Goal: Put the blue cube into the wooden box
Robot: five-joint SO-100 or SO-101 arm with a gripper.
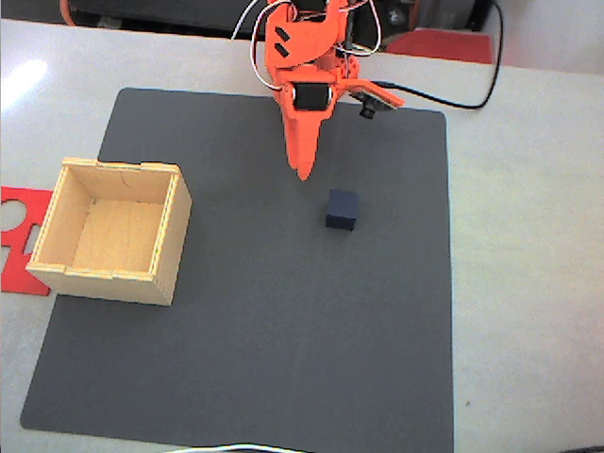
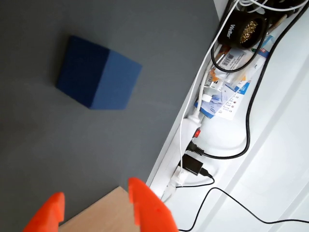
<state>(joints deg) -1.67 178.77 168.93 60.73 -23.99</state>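
I saw my gripper (image 1: 302,170) a little open and holding nothing, off to the side of the blue cube (image 1: 342,209) on the dark mat (image 1: 283,359), far from the wooden box (image 1: 111,229), so I needed to move across to get over it.

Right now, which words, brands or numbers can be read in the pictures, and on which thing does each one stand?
"Weller": white letters on the black round holder, wrist view.
Barcode label beside it: print too small to read.
Blue cube, wooden box, gripper: no text.
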